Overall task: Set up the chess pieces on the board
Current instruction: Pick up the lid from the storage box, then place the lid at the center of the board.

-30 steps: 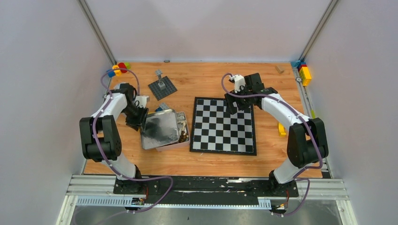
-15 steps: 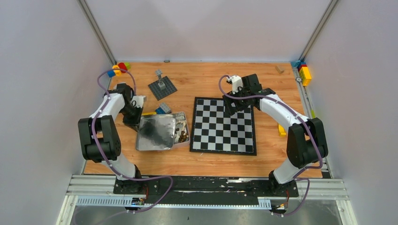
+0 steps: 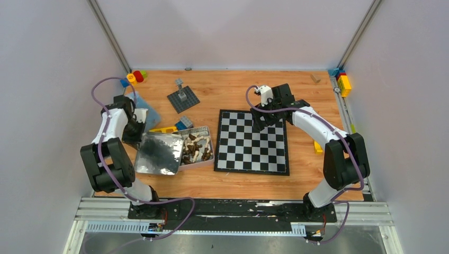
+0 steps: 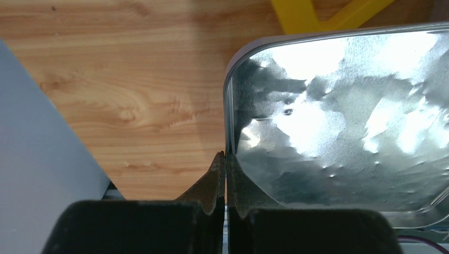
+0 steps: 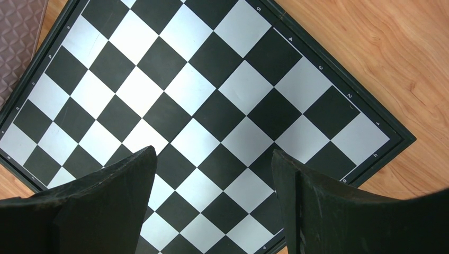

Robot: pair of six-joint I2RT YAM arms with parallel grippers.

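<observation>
- Left claw (image 4: 225,161): jaws pinched tight on the thin left rim of the metal lid (image 3: 156,153). An edge grip makes sense, since the flat sheet offers nothing else to grab.
- The lid is off the tin (image 3: 196,164) and sits to its left, inner shiny face up. Its right edge meets or overlaps the tin's left side; I can't tell which. I also can't tell whether it lies flat on the counter (image 3: 238,90) or hangs slightly tilted.
- Chess pieces (image 3: 196,149): all heaped in the open tin, dark and cream mixed. The tin sits just left of the board (image 3: 252,142), which keeps the carry short.
- The board is bare, with no piece on any square. My read is that setup proper hasn't started and this step is only getting the tin open.
- Right claw (image 5: 214,180): jaws wide and empty, hovering above the board's far side. It looks parked, out of the left arm's way but close to the tin.
- A yellow brick (image 4: 317,13) lies just beyond the lid's far edge, not touching the claw.
- Likely next: drop the lid clear of the tin, then pick pieces one at a time.
- Risks: the rim pinch is shallow, so the lid could slip or swing into the tin. The pieces are tiny and piled, so grabbing one cleanly will be fiddly.
</observation>
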